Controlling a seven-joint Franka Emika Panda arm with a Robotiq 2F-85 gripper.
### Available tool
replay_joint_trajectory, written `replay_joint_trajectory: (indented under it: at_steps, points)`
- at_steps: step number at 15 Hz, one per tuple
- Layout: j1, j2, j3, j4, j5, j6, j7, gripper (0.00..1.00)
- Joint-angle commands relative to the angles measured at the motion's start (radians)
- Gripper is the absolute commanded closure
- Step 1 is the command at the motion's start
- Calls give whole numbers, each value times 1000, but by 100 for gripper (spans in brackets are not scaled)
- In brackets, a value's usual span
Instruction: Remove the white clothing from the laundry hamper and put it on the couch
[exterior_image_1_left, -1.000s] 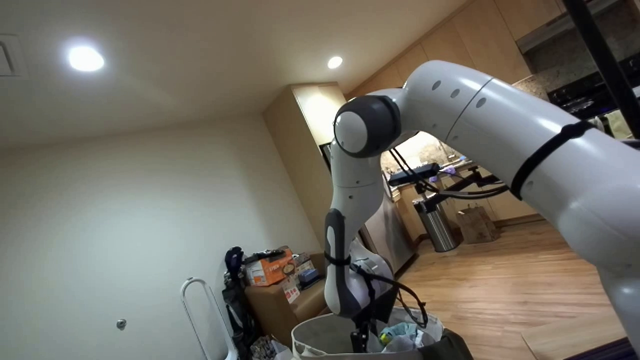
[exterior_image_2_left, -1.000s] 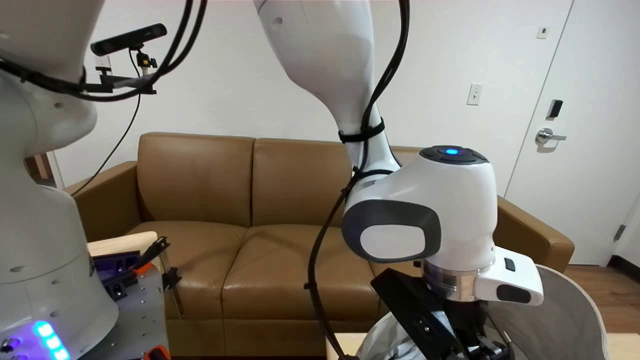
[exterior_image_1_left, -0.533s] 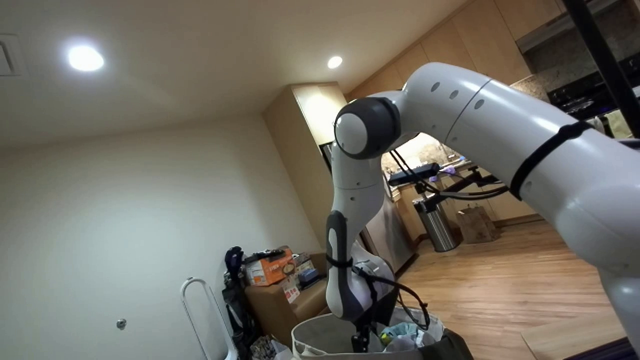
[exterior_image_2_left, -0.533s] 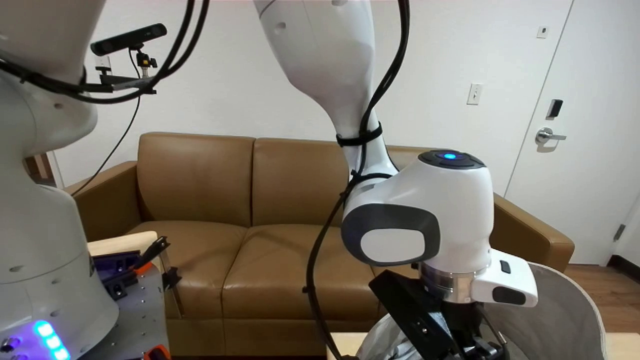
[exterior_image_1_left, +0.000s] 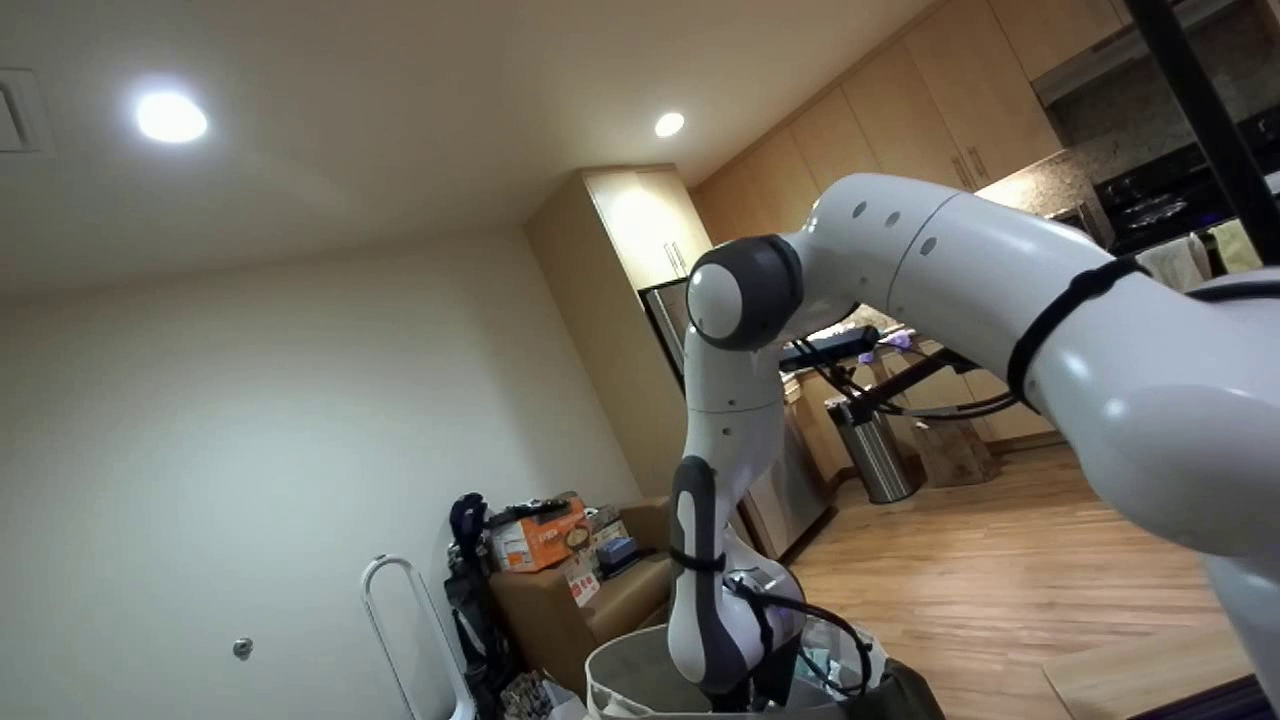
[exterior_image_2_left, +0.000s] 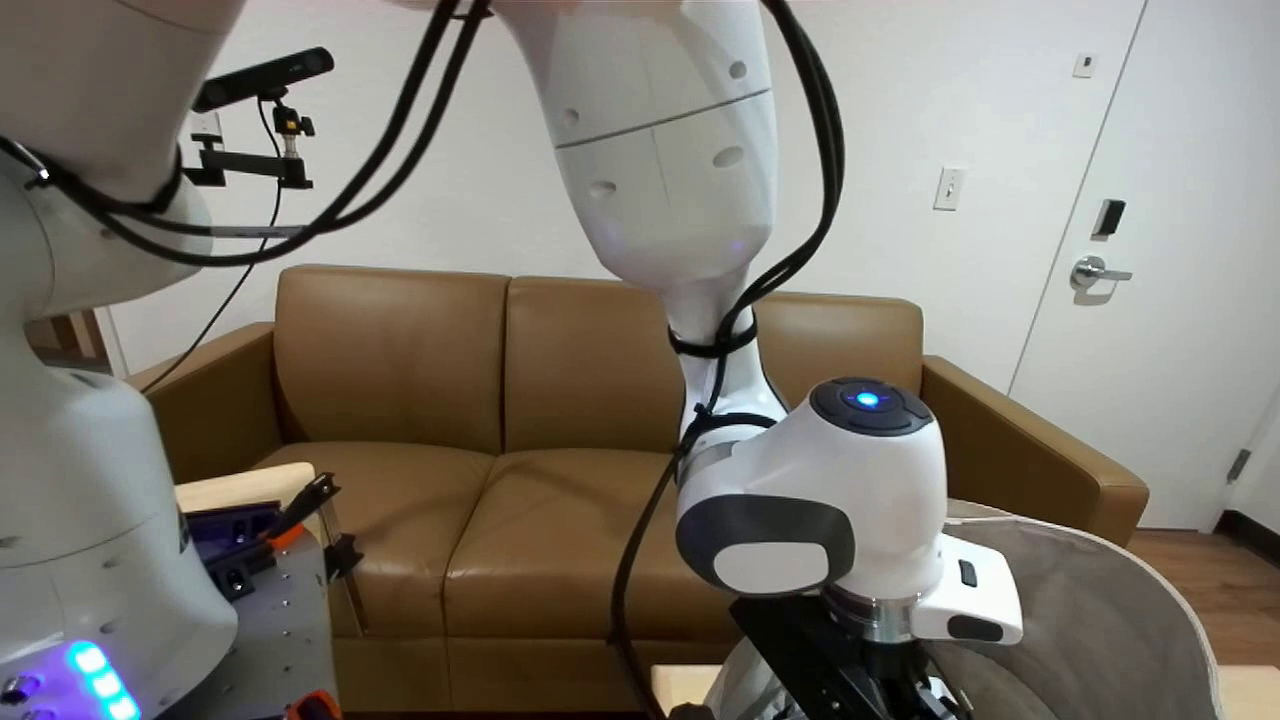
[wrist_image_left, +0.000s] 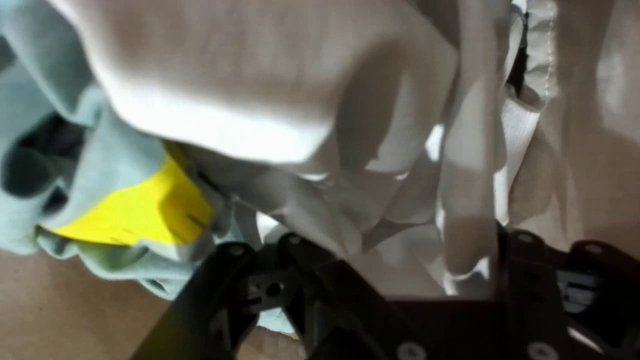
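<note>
The laundry hamper (exterior_image_1_left: 635, 665) is a pale fabric bin at the bottom of an exterior view; its grey inner wall (exterior_image_2_left: 1100, 610) shows at the lower right of an exterior view. My gripper (exterior_image_2_left: 915, 690) is down inside it. In the wrist view my gripper (wrist_image_left: 410, 245) is open, fingers wide apart, with pale folds of the white clothing (wrist_image_left: 240, 95) between and above them. Its fingertips are dark, and whether they touch the cloth is unclear. The brown couch (exterior_image_2_left: 390, 530) stands behind the arm; its end (exterior_image_1_left: 540, 610) shows in an exterior view.
A blue-green garment (wrist_image_left: 125, 160) with a yellow patch lies left of the white clothing in the wrist view. A box pile (exterior_image_1_left: 550, 540) sits near the wall. A wooden surface (exterior_image_2_left: 690, 685) adjoins the hamper. Black cables (exterior_image_2_left: 650, 520) hang along the arm.
The arm has lowered, and my gripper has sunk deeper into the hamper. It moved slightly left in an exterior view showing the couch front. The garments in the hamper are now more covered by the arm.
</note>
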Motion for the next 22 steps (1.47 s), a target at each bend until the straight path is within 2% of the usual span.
replay_joint_trajectory:
  at_steps: [1, 5, 6, 7, 8, 10, 12, 15, 16, 17, 18, 20, 22]
  points:
    - [-65, 21, 50, 17, -51, -8, 57, 61]
    - [-50, -12, 15, -5, -54, -21, 103, 87]
    - [-80, -19, 44, -5, -55, -53, 95, 90]
    - [-75, -29, 35, -4, -53, -67, 100, 92]
    - [-103, -44, 65, 0, -45, -105, 91, 93]
    - [-117, -84, 84, 9, -30, -138, 81, 94]
    - [-147, -149, 126, 22, -11, -190, 61, 91]
    - [-147, -250, 155, 51, 14, -212, 39, 91]
    - [-181, -282, 209, 62, 44, -254, 3, 91]
    - [-155, -325, 195, 62, 54, -253, 6, 92]
    - [-190, -363, 251, 68, 97, -306, -46, 91]
    - [-181, -447, 249, 93, 192, -463, -91, 91]
    - [-126, -422, 137, 96, 257, -568, -98, 92]
